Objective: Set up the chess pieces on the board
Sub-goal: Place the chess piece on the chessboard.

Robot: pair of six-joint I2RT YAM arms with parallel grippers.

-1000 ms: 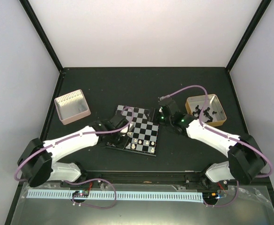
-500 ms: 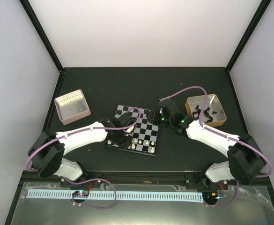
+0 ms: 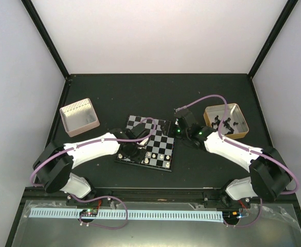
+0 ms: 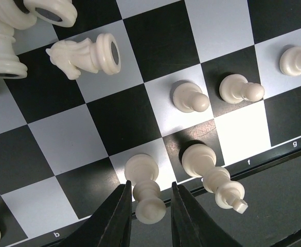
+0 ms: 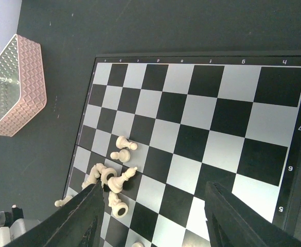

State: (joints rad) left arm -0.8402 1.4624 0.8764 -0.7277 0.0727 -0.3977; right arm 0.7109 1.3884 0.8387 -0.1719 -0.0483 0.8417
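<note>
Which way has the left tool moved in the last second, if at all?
Yes: the left tool slid to the right over the near-left part of the board, toward the middle of its near edge, mostly in the first half second.

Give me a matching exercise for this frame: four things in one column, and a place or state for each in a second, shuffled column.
1. pink tin
2. tan tin
3. knight
4. left gripper

A. lying on its side on the board
B. fingers either side of a white piece at the board's edge
C. holds black pieces
D. on the table, left of the board

Pairs: 1-D, 2-C, 3-A, 4-B
</note>
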